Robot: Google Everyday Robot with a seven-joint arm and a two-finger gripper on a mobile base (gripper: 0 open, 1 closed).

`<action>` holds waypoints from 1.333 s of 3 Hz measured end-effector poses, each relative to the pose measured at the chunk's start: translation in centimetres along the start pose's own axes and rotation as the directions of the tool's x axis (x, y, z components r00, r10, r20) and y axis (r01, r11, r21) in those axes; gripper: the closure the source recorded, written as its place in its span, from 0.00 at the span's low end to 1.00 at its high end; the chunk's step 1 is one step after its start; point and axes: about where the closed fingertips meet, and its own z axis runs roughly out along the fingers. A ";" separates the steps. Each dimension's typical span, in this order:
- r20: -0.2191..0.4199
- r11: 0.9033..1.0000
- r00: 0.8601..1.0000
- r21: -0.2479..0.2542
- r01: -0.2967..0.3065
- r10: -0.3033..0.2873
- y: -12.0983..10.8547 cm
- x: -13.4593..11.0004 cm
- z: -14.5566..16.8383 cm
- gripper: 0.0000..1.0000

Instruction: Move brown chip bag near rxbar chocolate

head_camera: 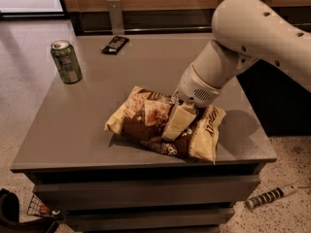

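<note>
The brown chip bag (pixel 141 123) lies flat on the grey table (pixel 73 130), towards the front right. It is dark brown and cream-yellow and crinkled. My gripper (pixel 174 129) comes down from the white arm on the right and rests on the middle of the bag, touching it. The rxbar chocolate (pixel 115 44) is a small black bar at the table's back edge, left of centre and well apart from the bag.
A green soda can (pixel 66 61) stands upright at the table's back left. A wooden wall with a dark baseboard (pixel 146 21) runs behind the table. A striped stick-like object (pixel 269 196) lies on the speckled floor at the front right.
</note>
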 end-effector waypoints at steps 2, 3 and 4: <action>0.000 1.000 1.000 0.000 0.000 0.000 0.0 -0.1 -0.1 1.00; 0.000 1.000 1.000 0.000 0.000 0.000 0.0 -0.1 -0.1 1.00; 0.001 1.000 1.000 0.001 0.000 0.000 0.0 -0.1 -0.1 1.00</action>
